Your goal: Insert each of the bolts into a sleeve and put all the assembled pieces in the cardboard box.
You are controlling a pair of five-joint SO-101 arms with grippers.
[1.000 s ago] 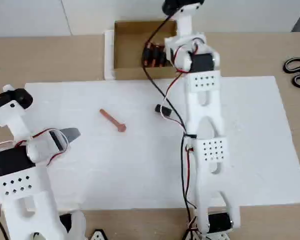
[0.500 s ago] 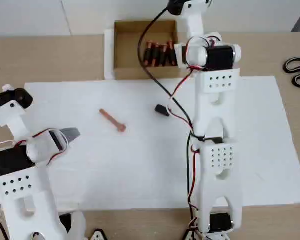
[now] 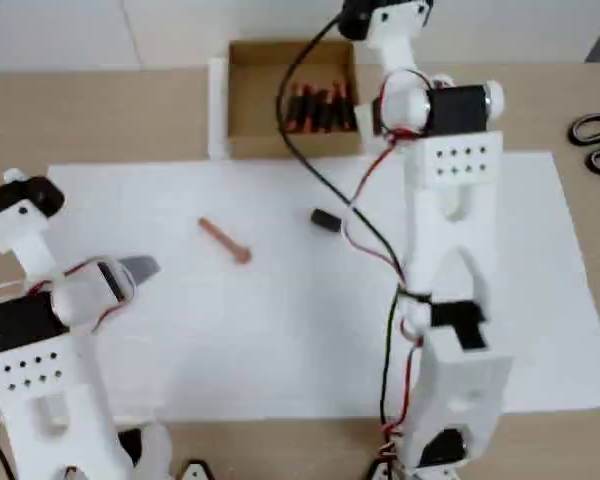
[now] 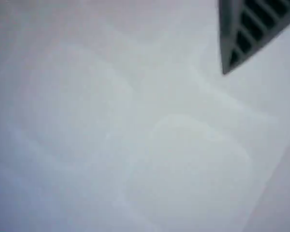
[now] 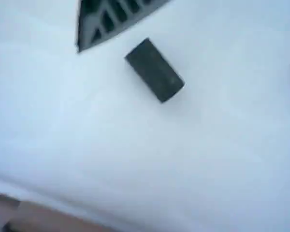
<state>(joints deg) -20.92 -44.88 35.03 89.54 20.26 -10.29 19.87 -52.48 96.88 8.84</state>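
In the high view, a white sheet (image 3: 280, 340) covered most of the tabletop (image 3: 90, 110). The cardboard box (image 3: 252, 100) stood past the sheet's far edge, with a white bracket (image 3: 217, 110) against its left wall. A row of assembled pieces (image 3: 320, 106), red and black, lay side by side in the right part of the box. One bolt (image 3: 225, 240), reddish-brown, lay loose and slanted on the sheet, well apart from the box. A black sleeve (image 3: 325, 218) lay on the sheet to the right of the bolt and apart from it, just beside the right arm's cable (image 3: 325, 180). The right arm (image 3: 450, 250) stretched from the near edge across the sheet, and its far end stood just right of the box. The left arm (image 3: 45, 340) stood at the near left corner, and the grey tip of the left fingers (image 3: 140, 267) sat over the sheet, left of the bolt and apart from it. A pair of scissors (image 3: 598, 142) lay on the tabletop at the right edge.

In the left wrist view, one dark ribbed tip of the left fingers (image 4: 246, 34) hung over bare white sheet (image 4: 135, 145). Whether they were released or clenched could not be told.

In the right wrist view, the sleeve (image 5: 154, 70) lay flat on the sheet (image 5: 183, 159), close to a ribbed tip of the right fingers (image 5: 111, 19) but not touching it. Whether these were released or clenched could not be told. A strip of tabletop (image 5: 43, 220) showed past the sheet's edge.
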